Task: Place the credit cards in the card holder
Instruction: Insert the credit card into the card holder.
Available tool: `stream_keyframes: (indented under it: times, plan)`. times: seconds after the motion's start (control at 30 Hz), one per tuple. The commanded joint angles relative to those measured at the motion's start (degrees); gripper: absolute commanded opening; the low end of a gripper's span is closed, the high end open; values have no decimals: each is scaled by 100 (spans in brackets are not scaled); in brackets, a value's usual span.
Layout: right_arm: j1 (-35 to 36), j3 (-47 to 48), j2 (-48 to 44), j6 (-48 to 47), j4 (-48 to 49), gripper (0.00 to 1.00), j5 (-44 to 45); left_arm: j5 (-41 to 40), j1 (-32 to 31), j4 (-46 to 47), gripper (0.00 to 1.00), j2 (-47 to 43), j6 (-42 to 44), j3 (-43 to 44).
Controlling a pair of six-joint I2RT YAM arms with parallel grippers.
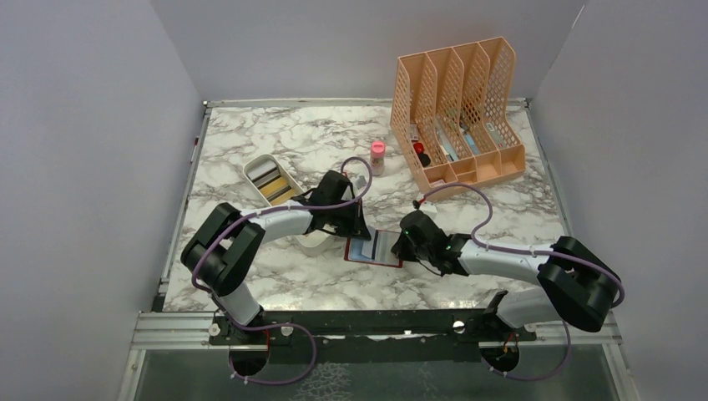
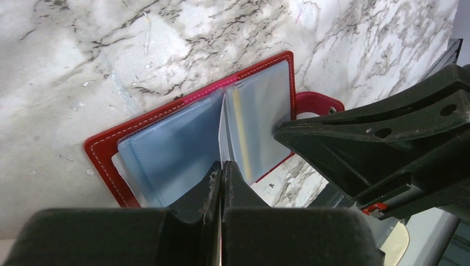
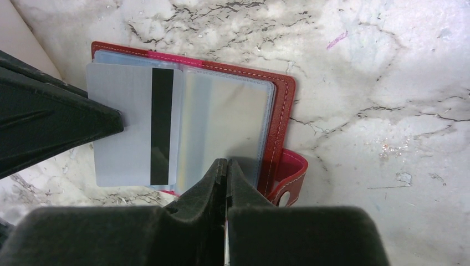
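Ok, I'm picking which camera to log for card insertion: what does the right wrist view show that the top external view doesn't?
Only the right wrist view: the card holder's clear sleeves, white stitching and strap.
Only the top external view: the white tray, the peach file organizer, the pink-capped bottle and both whole arms.
Both: the open red card holder on the marble table, with the left gripper holding the card over it and the right gripper shut at its sleeve edge.
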Motion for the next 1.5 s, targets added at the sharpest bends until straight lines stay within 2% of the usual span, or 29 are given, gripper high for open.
stream_keyframes:
  times: [0.0,0.33,0.6,0.93,1.07,1.47]
  plan:
    - [-36,-121,26,-102,-508,6,220,400,-8,37,0,-20,172,15]
    - [-36,84,-67,-141,-695,6,262,680,-3,423,0,68,-76,-51]
    - [-36,-87,141,-88,-528,6,182,524,6,575,0,204,-441,-163]
    - [-36,-118,102,-103,-521,6,197,-414,39,-140,0,8,-325,-53]
    - [-36,-174,166,-85,-486,6,205,-575,74,-147,0,-152,-360,-160]
    - [-36,-373,130,94,-500,4,257,-162,76,318,0,-105,-572,-355]
